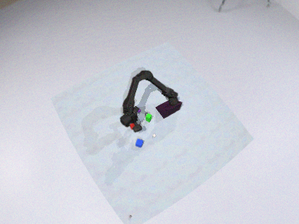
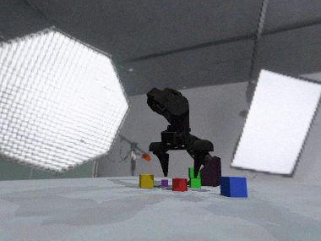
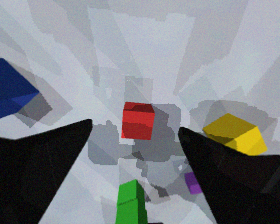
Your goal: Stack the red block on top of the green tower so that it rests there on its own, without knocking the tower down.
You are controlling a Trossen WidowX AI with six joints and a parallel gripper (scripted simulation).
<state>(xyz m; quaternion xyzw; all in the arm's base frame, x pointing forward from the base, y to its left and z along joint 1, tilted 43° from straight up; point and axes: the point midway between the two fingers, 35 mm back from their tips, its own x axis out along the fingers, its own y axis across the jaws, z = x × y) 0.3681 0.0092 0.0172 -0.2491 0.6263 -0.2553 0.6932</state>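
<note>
While the gripper (image 3: pixel 135 150) is hanging with jaws spread wide and empty, the red block (image 3: pixel 138 121) is sitting at the wrist view's centre; the green tower (image 3: pixel 132 202) is standing just below, risking a knock during descent.

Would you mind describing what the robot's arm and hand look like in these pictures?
The arm is matte black throughout, built of slim, rounded links with bulkier joints. Its hand is black too, with a wide crossbar and two tapering, pointed fingers. No cables, markings or lettering can be made out.
</note>
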